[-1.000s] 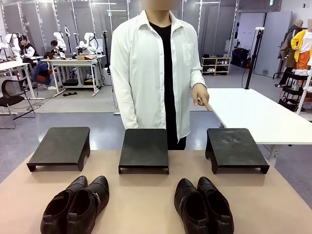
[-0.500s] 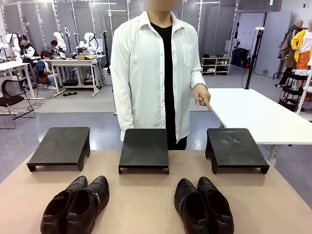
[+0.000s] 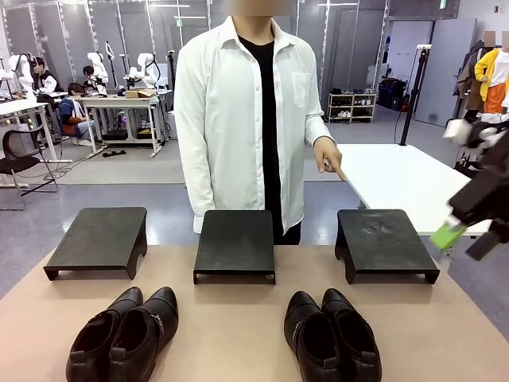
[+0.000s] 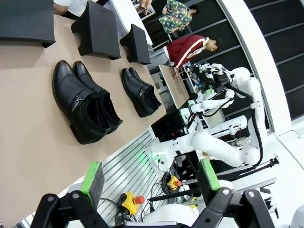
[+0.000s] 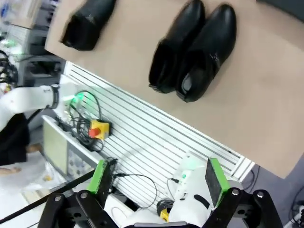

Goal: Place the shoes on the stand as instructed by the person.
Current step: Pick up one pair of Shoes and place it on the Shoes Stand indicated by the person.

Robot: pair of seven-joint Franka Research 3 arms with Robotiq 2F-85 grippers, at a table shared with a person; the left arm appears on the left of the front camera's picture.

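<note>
Right arm (image 3: 482, 200) just swung in beside right stand (image 3: 382, 239), right tool (image 3: 468, 241) wide open, empty; left tool (image 4: 151, 175) open too. Person's hand (image 3: 328, 155) points down behind that stand. Right shoes (image 3: 332, 338) on table (image 3: 238, 318) before it, left shoes (image 3: 123, 334) far left; pickup looks next

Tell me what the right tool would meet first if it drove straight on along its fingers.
Probably the ribbed metal panel beside the table edge: the right tool, open, aims there, short of the pair of shoes. Depth is hard to judge.
</note>
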